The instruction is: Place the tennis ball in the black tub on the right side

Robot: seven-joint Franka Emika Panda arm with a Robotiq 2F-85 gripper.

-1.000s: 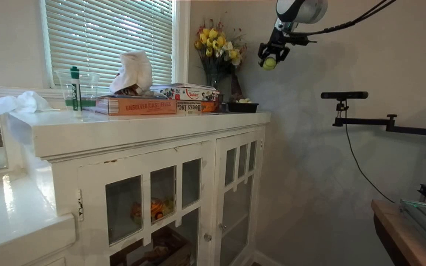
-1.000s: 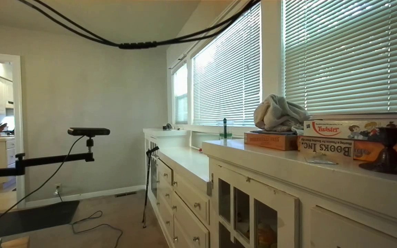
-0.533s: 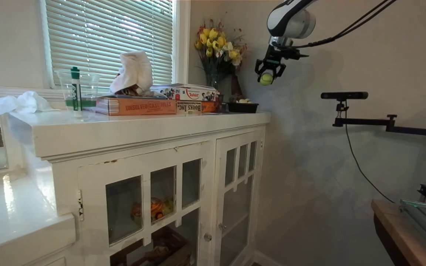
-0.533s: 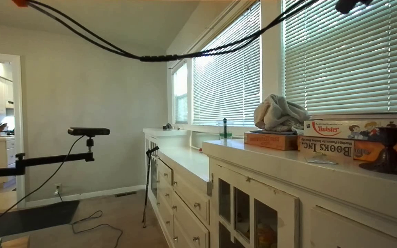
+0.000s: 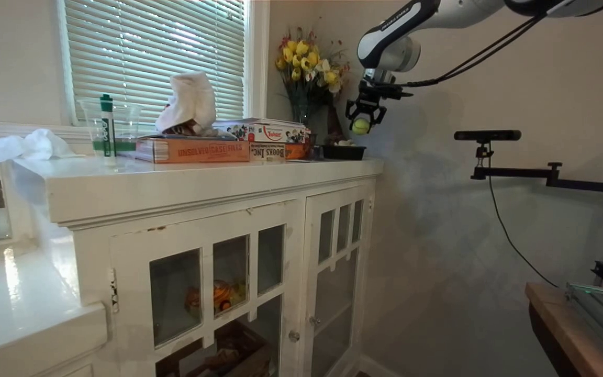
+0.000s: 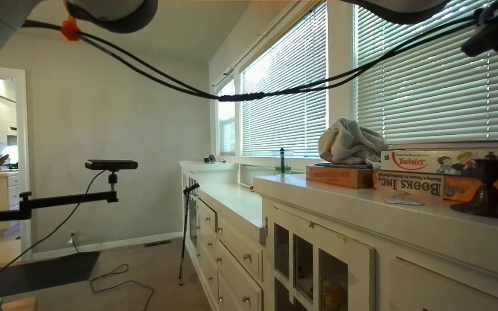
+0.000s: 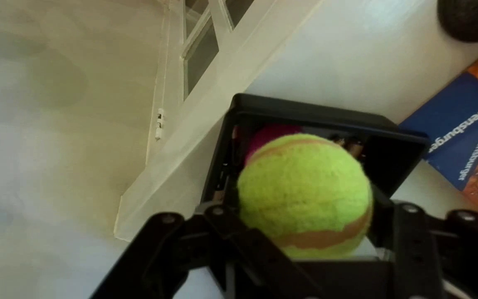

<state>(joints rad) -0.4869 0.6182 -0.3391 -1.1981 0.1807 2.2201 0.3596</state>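
Observation:
The yellow-green tennis ball (image 5: 360,126) is held in my gripper (image 5: 363,123) in an exterior view. The gripper is above the black tub (image 5: 343,153), slightly to its right in that view, with a gap between ball and tub. In the wrist view the ball (image 7: 301,187) sits between the gripper's two fingers and hides part of the tub (image 7: 305,109). The tub's far part shows a pink-purple object (image 7: 270,135) and small items inside. In an exterior view only a dark part of the wrist shows at top right; ball and tub are out of view there.
A vase with yellow flowers (image 5: 301,68) stands behind the tub. Game boxes (image 5: 270,131) lie left of it on the white cabinet (image 5: 202,180). A dark candle holder (image 6: 486,194) and a blue Ravensburger box (image 7: 450,128) are near. The cabinet edge runs beside the tub.
In an exterior view the gripper has moved down and left with the ball, closer above the tub. More of the arm and its cables has come into both exterior views.

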